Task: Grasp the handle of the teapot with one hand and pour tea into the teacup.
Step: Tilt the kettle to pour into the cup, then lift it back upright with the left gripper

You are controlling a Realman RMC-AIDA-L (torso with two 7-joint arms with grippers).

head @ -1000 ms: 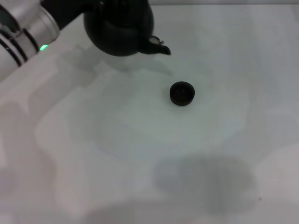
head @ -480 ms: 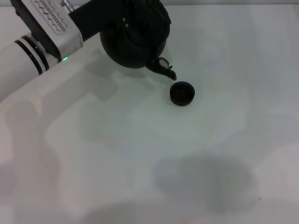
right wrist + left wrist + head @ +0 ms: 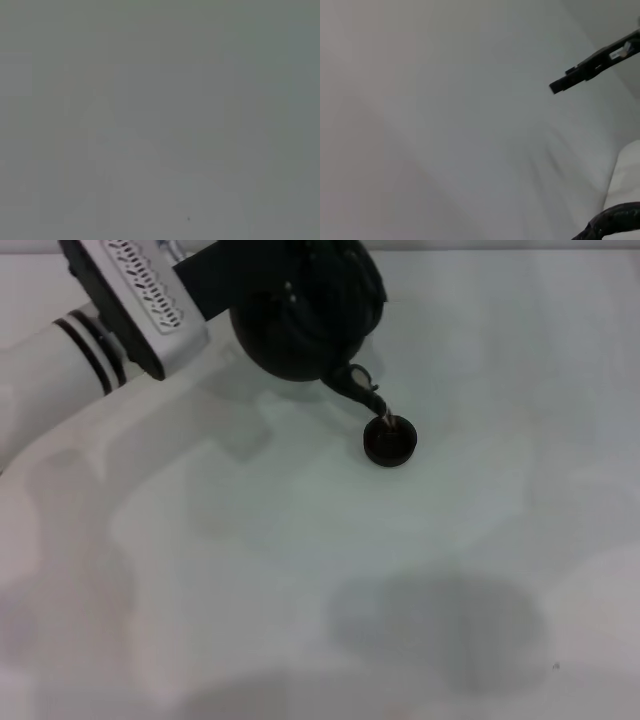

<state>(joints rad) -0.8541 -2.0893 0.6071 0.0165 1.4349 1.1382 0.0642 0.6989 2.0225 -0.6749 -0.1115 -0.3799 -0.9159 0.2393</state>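
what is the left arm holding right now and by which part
The round matte black teapot, tilted with its spout over the small black teacup. The hold sits at its top, presumably the handle, but that is hidden.

Plain white table [image 3: 300, 570], soft grey shadows, diffuse light

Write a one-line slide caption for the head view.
Left arm tilts round matte black teapot, spout over small black teacup.
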